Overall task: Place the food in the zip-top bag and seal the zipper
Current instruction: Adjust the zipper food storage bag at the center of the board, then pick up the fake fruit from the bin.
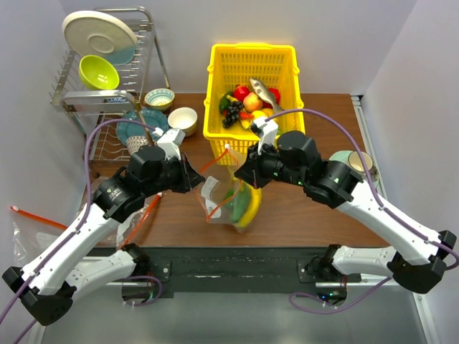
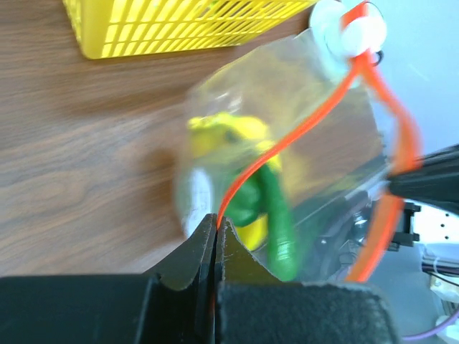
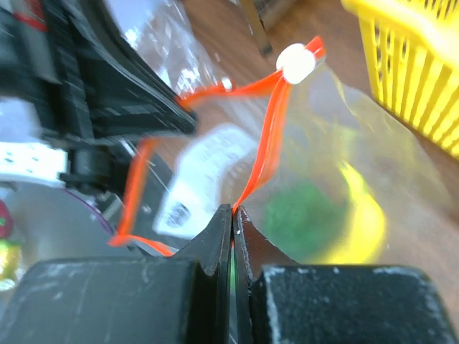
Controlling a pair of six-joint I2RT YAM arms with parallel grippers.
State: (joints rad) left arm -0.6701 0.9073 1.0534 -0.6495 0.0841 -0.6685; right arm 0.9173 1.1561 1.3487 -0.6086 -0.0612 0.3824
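the left jaws are shut tight on the orange zipper (image 2: pixel 301 130) at one side of the clear bag (image 1: pixel 219 195). the right jaws pinch the same strip at the other side. the bag is held between them above the wooden surface (image 1: pixel 308 218), just in front of the yellow basket (image 1: pixel 252 51). a yellow banana (image 1: pixel 251 209) and a green piece (image 2: pixel 277 218) are inside.

Both wrist views smear the zip-top bag (image 2: pixel 330 158) with blur. The food (image 2: pixel 251 186) inside shows only as yellow and green shapes, and the pieces cannot be told apart. The zipper (image 2: pixel 315 115) vanishes between the pressed-together jaws of the left tool (image 2: pixel 216 223) and of the right tool (image 3: pixel 233 213). From above, both tools' tips are in view. Another clear bag (image 1: pixel 25 236) is cut off at the left edge.
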